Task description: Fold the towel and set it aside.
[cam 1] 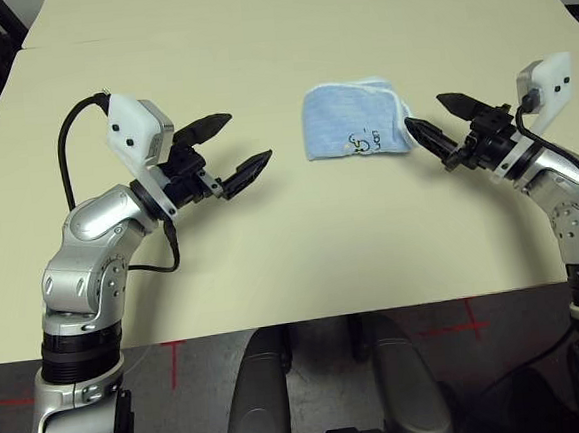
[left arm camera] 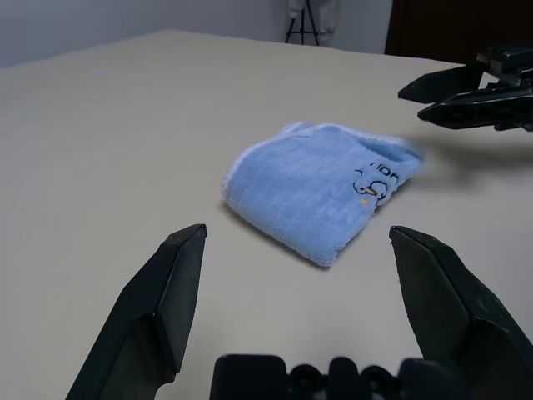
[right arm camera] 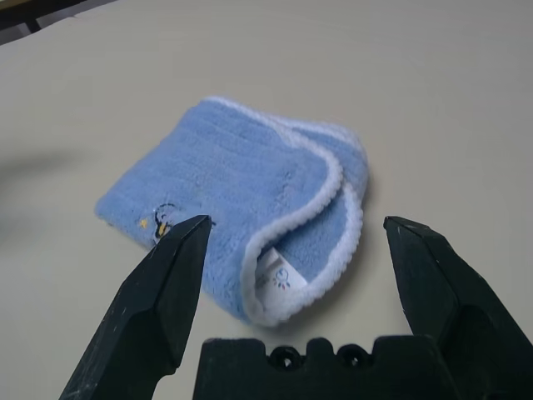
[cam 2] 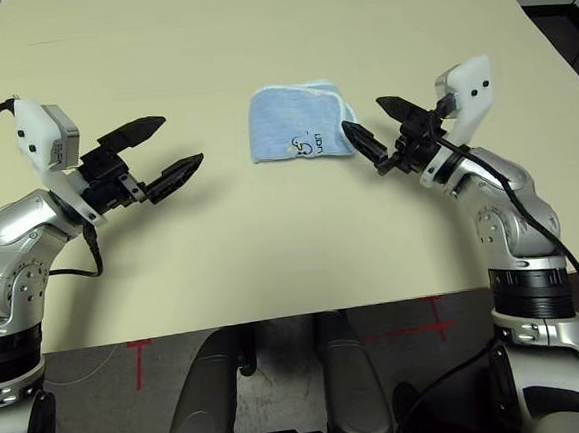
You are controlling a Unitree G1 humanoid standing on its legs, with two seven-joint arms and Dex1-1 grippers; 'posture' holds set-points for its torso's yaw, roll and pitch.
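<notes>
A broad cream table (cam 1: 273, 258) carries everything. On it, toward the far right of the middle and well clear of every edge, lies the towel (cam 1: 352, 119), folded into a small light-blue pad with its layered, white-stitched edges facing the right side. A small dark embroidered motif sits near its near edge, with a few dark letters beside it too small to read. A white tag (right arm camera: 279, 279) peeks out between the folded layers; its tiny coloured print is not legible.

The left gripper (cam 1: 234, 151) hovers over the table to the left of the towel, apart from it, jaws spread wide and holding nothing. The right gripper (cam 1: 440, 116) hangs just beside the towel's right edge, jaws also wide and empty; I cannot tell whether its nearer fingertip touches the cloth.
</notes>
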